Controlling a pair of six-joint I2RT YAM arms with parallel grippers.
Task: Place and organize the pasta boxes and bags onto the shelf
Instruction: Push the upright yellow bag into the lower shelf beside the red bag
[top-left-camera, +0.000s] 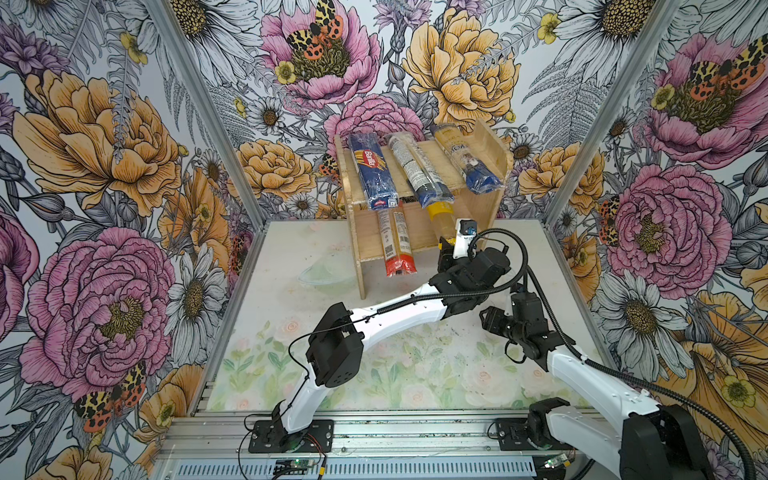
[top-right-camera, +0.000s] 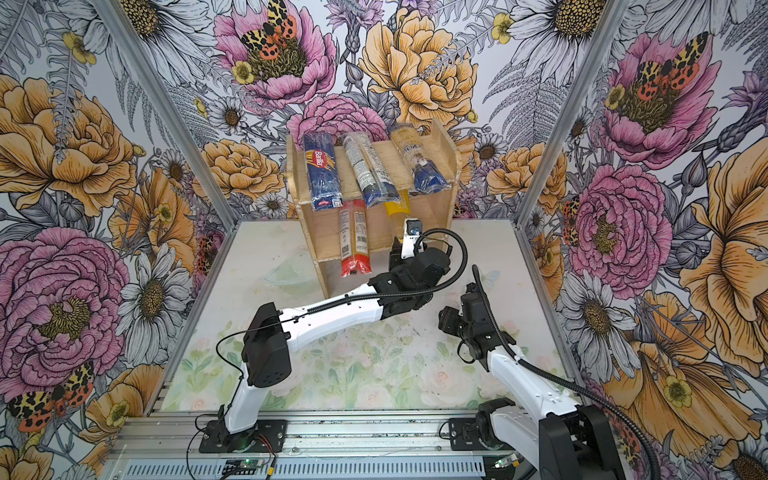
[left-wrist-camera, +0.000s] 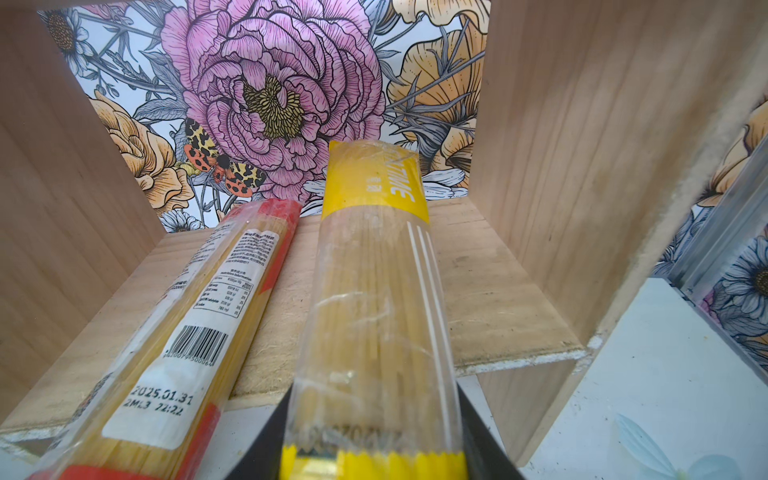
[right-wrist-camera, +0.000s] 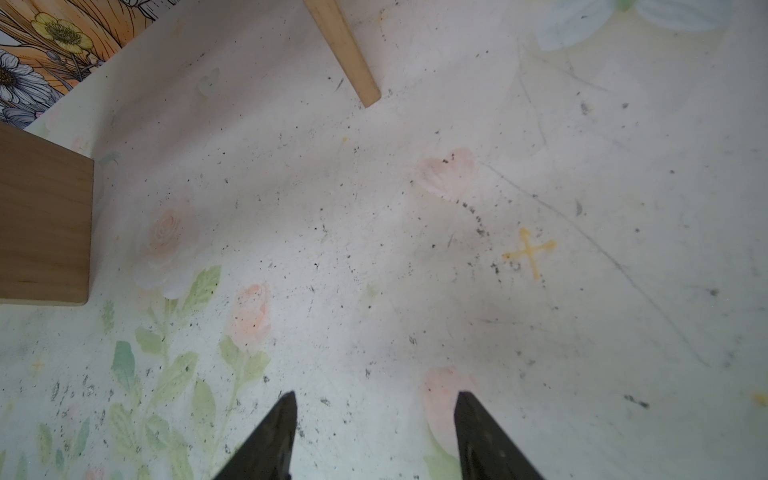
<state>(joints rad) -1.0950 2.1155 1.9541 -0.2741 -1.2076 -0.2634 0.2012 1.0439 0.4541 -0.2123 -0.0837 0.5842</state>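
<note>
The wooden shelf (top-left-camera: 482, 203) stands at the back of the table. On its top board lie a dark blue Barilla pack (top-left-camera: 372, 170), a clear and blue pack (top-left-camera: 417, 170) and a yellow-and-blue pack (top-left-camera: 469, 166). On the lower board the red-ended pack (left-wrist-camera: 187, 332) lies with its near end past the front edge. Beside it, the yellow-ended pack (left-wrist-camera: 374, 299) is held lengthwise above that board (left-wrist-camera: 490, 299). My left gripper (left-wrist-camera: 374, 395) is shut on this pack's near end, just in front of the shelf (top-right-camera: 436, 203). My right gripper (right-wrist-camera: 374, 399) hangs open and empty over the table.
Flowered walls with aluminium posts (top-left-camera: 208, 112) close in three sides. The arm bases sit on a metal rail (top-left-camera: 415, 432) at the front. The right arm (top-left-camera: 523, 328) stands right of the left forearm (top-left-camera: 399, 311). A shelf side panel's foot (right-wrist-camera: 41, 216) lies near the right gripper.
</note>
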